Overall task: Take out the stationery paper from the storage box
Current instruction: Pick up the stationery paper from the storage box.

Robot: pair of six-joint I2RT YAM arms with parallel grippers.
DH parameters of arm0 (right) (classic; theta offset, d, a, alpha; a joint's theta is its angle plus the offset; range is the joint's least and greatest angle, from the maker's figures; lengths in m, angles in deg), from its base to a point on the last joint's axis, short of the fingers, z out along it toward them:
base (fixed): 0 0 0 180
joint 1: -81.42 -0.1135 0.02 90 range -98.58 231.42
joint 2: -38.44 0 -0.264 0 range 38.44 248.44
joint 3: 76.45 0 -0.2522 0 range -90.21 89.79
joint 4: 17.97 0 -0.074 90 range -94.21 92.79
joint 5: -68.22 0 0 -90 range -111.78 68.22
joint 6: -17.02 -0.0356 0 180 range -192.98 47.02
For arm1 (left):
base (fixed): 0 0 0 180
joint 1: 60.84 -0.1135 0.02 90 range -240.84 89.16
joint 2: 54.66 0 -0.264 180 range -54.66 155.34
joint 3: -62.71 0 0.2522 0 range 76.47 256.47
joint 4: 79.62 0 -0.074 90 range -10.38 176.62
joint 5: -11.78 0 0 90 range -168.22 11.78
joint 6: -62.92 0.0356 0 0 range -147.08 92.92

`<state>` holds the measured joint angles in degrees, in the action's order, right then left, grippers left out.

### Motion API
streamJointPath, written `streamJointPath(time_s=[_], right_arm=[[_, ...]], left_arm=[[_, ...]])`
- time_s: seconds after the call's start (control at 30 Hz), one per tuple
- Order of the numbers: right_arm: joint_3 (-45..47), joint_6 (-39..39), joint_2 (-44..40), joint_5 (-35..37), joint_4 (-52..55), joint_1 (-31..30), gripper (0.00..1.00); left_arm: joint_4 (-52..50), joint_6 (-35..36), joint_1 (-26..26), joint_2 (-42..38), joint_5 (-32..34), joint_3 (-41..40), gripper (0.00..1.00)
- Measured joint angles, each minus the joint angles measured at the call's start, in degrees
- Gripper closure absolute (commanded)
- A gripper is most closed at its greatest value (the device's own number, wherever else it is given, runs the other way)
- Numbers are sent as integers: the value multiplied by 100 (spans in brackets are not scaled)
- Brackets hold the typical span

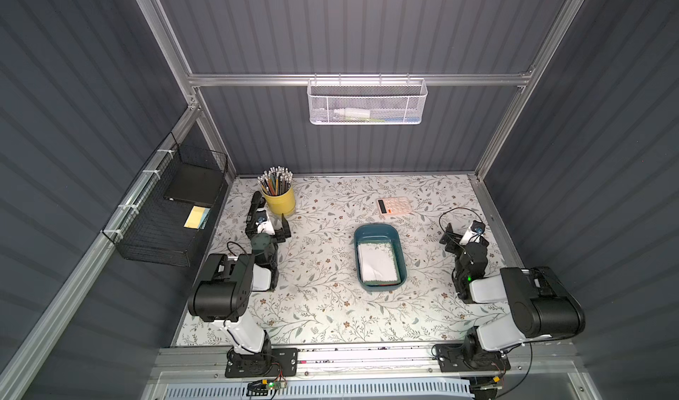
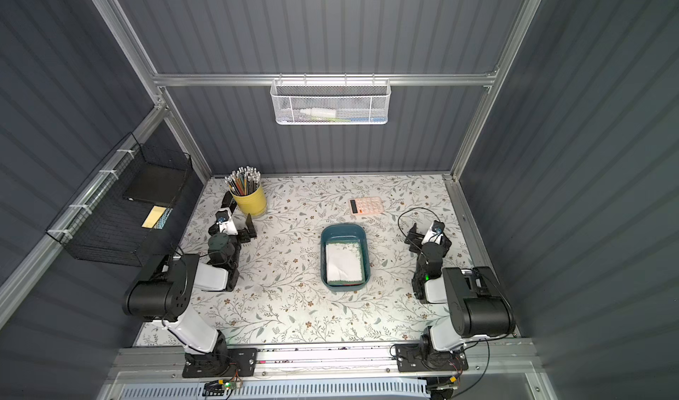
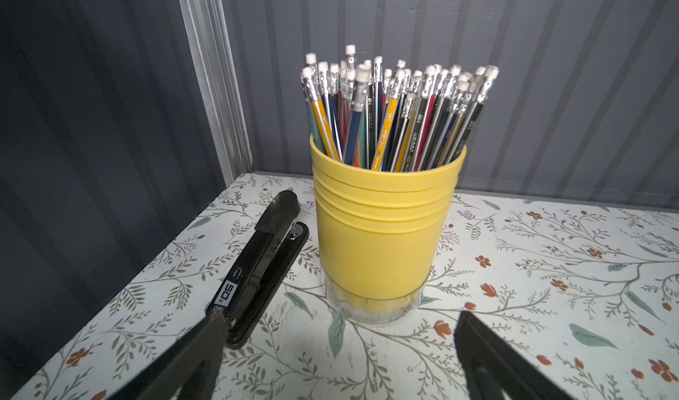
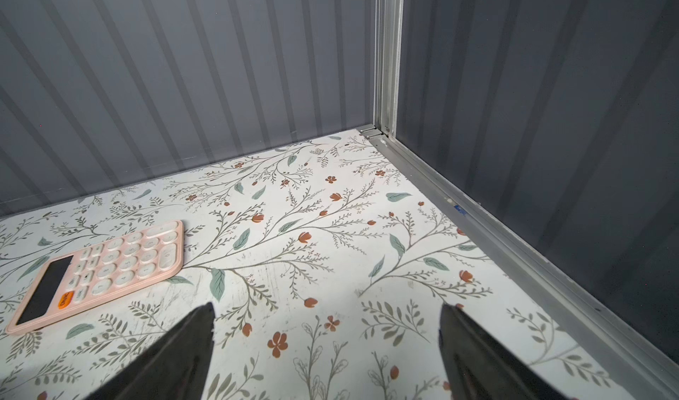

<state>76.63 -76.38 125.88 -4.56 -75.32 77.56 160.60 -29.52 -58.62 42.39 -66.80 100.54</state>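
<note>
The stationery paper [image 1: 378,266] lies stacked inside the storage box [image 1: 376,234], mid-counter [image 1: 323,306]. The left jaws stand wide apart and empty before the pencil cup [image 3: 382,232]. The right jaws gape empty near the calculator [image 4: 103,266].

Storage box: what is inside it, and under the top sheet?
Inside the storage box lies the stationery paper, a stack topped by a white sheet with a green border. A red sliver shows at its near edge. What else lies beneath is covered.
</note>
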Motion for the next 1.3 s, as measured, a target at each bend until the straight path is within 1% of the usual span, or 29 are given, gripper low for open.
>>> streamJointPath(time_s=[1.13, 1.17, 1.2, 1.27, 1.3], right_arm=[[0, 0, 0, 0, 0, 0, 1], [0, 0, 0, -2, 0, 0, 1], [0, 0, 0, 0, 0, 0, 1], [0, 0, 0, -2, 0, 0, 1], [0, 0, 0, 4, 0, 0, 1]], left_arm=[[-9, -22, 0, 0, 39, 0, 1], [-98, -50, 0, -22, 98, 20, 1], [-402, -105, 0, -83, 214, 103, 1], [-1300, -232, 0, -258, 463, 511, 1], [-1899, -313, 0, -372, 590, 898, 1]])
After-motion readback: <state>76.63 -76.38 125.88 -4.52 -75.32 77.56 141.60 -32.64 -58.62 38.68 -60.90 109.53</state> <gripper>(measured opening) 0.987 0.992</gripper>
